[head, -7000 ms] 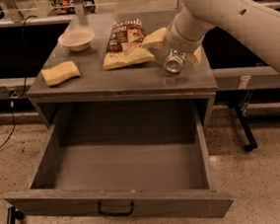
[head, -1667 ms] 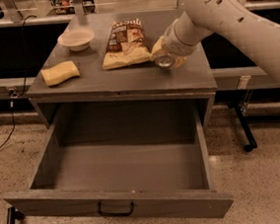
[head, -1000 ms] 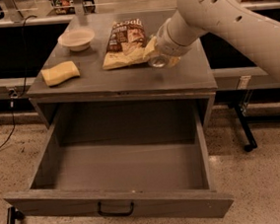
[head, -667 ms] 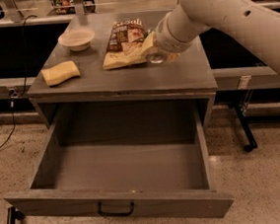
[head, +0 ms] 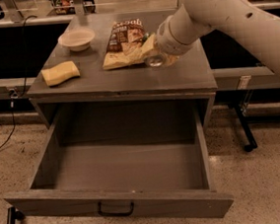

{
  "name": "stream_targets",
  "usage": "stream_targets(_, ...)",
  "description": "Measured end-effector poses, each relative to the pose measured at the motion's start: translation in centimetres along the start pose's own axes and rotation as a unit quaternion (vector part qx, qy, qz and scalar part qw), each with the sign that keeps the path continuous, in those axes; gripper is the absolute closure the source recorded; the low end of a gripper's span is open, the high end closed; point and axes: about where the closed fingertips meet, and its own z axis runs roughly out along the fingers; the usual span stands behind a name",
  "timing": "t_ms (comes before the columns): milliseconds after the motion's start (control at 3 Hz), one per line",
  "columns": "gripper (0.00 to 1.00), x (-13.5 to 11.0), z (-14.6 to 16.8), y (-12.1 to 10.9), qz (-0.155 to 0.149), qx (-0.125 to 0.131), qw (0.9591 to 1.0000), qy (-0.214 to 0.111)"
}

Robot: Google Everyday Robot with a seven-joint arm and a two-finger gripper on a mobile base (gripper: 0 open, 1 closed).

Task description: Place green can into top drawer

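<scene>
Green can (head: 155, 60) clamped in the claw (head: 161, 58), tipped with its silver end forward, just above the bench (head: 127, 83) beside the chip bag (head: 123, 42). Not yet in the top drawer (head: 134, 204), pulled wide open below with nothing inside. Left to do, by judgement: carry forward, lower, release. Elsewhere on the bench: white bowl (head: 77, 39), yellow sponge (head: 60, 73). Speckled floor (head: 265, 181); dark shelving behind.

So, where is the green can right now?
In the camera view, the green can is at the tool, over the right half of the cabinet top, right of the chip bag, behind the open top drawer.
</scene>
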Motion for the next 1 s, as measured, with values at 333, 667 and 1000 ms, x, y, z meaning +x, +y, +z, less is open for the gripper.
stream_targets(333,1.00,-3.6,-0.8,-2.0,-0.028,0.065,0.9968,-0.036)
stream_targets(667,1.00,-4.7,-1.5,-4.4,-0.069,0.104,0.9913,-0.042)
stream_targets(1000,1.00,-4.6,-1.3,-4.0,-0.071,0.098,0.9918,-0.041)
